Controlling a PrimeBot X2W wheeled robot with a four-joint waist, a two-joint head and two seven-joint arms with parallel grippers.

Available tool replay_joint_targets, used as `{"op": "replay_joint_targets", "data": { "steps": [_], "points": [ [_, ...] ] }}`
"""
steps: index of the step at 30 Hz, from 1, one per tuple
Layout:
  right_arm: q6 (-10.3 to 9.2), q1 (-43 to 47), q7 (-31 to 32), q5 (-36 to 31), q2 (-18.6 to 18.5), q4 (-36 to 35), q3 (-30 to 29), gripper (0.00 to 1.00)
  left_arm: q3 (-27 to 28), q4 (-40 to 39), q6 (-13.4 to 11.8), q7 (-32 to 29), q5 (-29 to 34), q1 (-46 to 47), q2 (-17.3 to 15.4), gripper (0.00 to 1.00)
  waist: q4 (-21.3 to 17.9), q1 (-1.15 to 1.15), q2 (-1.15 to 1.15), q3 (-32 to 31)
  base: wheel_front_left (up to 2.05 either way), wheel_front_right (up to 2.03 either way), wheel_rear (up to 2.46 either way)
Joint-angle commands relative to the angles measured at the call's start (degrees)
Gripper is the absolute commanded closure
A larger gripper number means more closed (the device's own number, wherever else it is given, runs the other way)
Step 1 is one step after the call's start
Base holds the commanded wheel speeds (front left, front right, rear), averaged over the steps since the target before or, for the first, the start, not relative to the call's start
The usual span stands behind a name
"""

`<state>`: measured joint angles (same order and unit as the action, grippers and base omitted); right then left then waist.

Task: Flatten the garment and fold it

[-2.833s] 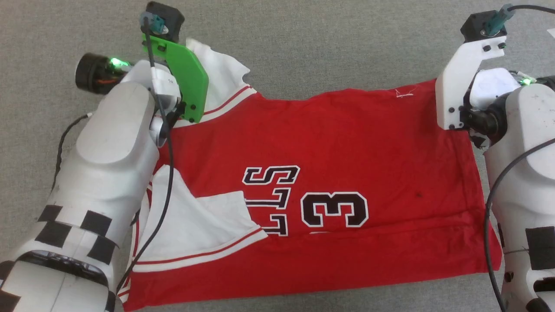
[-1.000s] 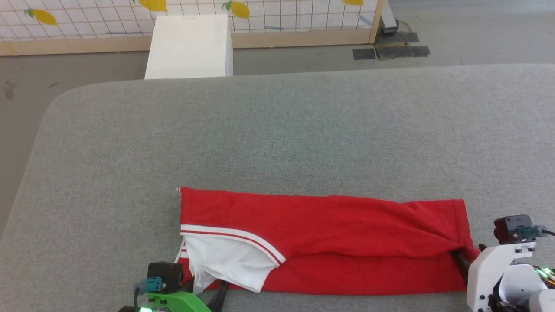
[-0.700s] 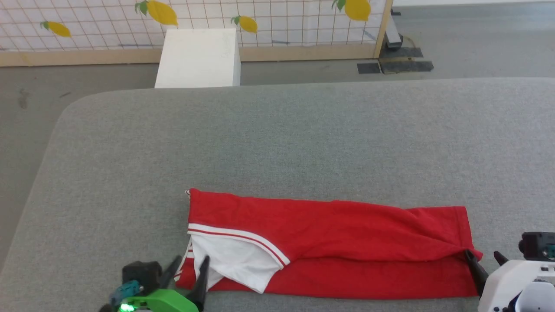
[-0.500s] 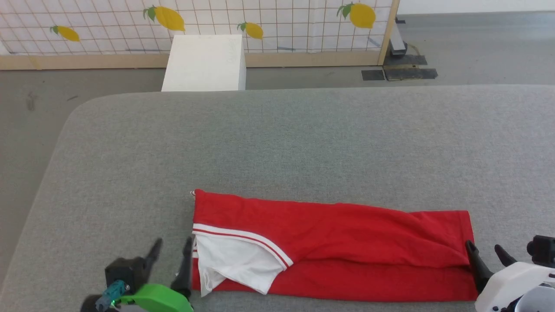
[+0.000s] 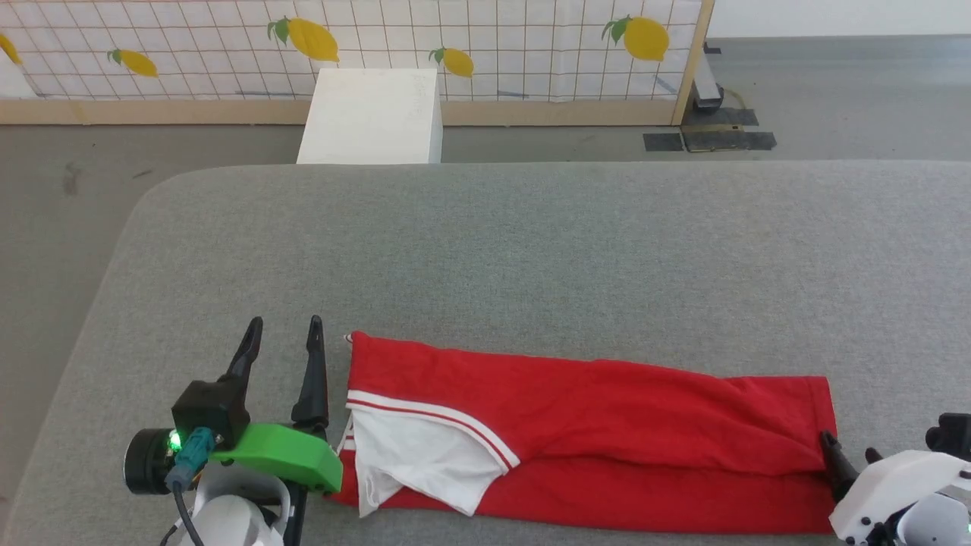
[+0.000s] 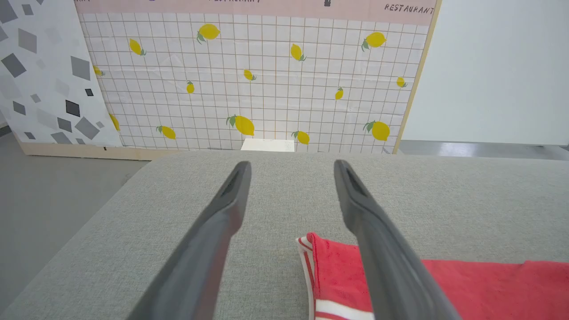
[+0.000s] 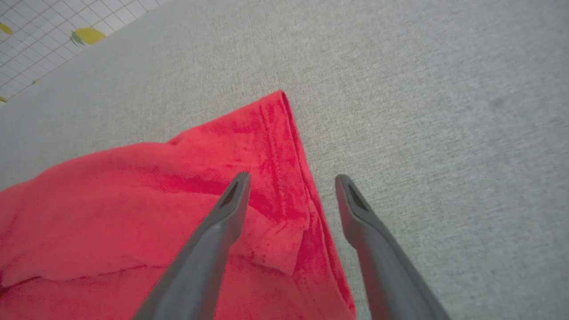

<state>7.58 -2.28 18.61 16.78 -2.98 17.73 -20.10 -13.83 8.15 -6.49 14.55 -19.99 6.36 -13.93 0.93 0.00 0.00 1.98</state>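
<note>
The garment point(image 5: 592, 425), a red jersey with a white sleeve edged in red stripes, lies folded into a long band along the near side of the grey table point(image 5: 531, 250). Its lettering is hidden inside the fold. My left gripper point(image 5: 282, 337) stands open just left of the garment's left end, clear of the cloth, fingers pointing away from me. In the left wrist view the left gripper point(image 6: 291, 166) holds nothing, with the garment's corner point(image 6: 338, 271) below its right finger. My right gripper point(image 5: 850, 449) is open at the garment's right end; in the right wrist view the right gripper point(image 7: 291, 180) hovers empty over the hem point(image 7: 284, 146).
The table's far edge and rounded left corner point(image 5: 152, 197) drop to a grey floor. A white box point(image 5: 372, 114) stands beyond the table before a tiled lemon-print panel point(image 5: 455, 38). Broad bare table surface lies beyond the garment.
Both grippers have let go of the garment's ends and opened; the left one has risen and moved off to the left of the cloth. The head view has tilted up since the oldest frame.
</note>
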Motion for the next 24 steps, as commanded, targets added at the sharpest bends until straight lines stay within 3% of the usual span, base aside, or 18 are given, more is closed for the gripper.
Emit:
{"op": "replay_joint_targets", "data": {
  "steps": [1, 7, 13, 14, 15, 17, 18, 24],
  "points": [
    [-0.09, -1.43, 0.74, -0.25, 0.08, 1.54, -0.74, 0.0, 0.88, 0.65, 0.84, 0.43, 0.82, 1.01, 0.63, 0.0, 0.1, 0.0, 0.0, -0.17, 0.0, 0.0, 0.0],
    [-0.09, -5.49, 6.56, -2.33, 0.09, 10.06, -4.17, 0.0, 4.63, 3.2, 3.87, 0.44, 3.05, 1.91, 3.16, 0.0, 0.36, 0.0, 0.0, -0.62, 0.0, 0.0, 0.0],
    [-0.09, -7.68, 13.55, -3.67, 0.1, 15.21, -3.57, 0.01, 6.98, 5.3, 5.71, 0.44, 4.98, 2.32, 5.04, 0.0, 0.61, 0.0, 0.0, -0.98, 0.0, 0.0, 0.0],
    [-0.09, -7.72, 14.81, -3.34, 0.1, 15.77, -3.25, 0.4, 7.33, 5.48, 5.92, 0.44, 5.19, 2.31, 5.33, 0.0, 0.64, 0.0, 0.0, -1.06, 0.0, 0.0, 0.0],
    [-0.09, -7.73, 16.18, -2.82, 0.1, 16.18, -2.47, 0.62, 7.7, 5.69, 6.21, 0.44, 5.49, 2.26, 5.62, 0.0, 0.68, 0.0, 0.0, -1.16, 0.0, 0.0, 0.0],
    [-0.09, -7.55, 17.35, -1.85, 0.1, 15.94, -1.14, 0.95, 8.36, 5.98, 6.69, 0.44, 6.02, 2.18, 6.06, 0.0, 0.66, 0.0, 0.0, -1.24, 0.0, 0.0, 0.0],
    [-0.09, -7.35, 17.51, -1.66, 0.1, 15.49, -0.59, 1.0, 8.68, 6.06, 6.91, 0.44, 6.33, 2.12, 6.29, 0.0, 0.63, 0.0, 0.0, -1.25, 0.0, 0.0, 0.0],
    [-0.09, -6.11, 16.64, -2.08, 0.1, 11.15, 0.74, 1.0, 10.24, 6.41, 8.01, 0.44, 7.72, 2.03, 7.23, 0.0, 0.33, 0.0, 0.0, -1.11, 0.0, 0.0, 0.0]
  ]
}}
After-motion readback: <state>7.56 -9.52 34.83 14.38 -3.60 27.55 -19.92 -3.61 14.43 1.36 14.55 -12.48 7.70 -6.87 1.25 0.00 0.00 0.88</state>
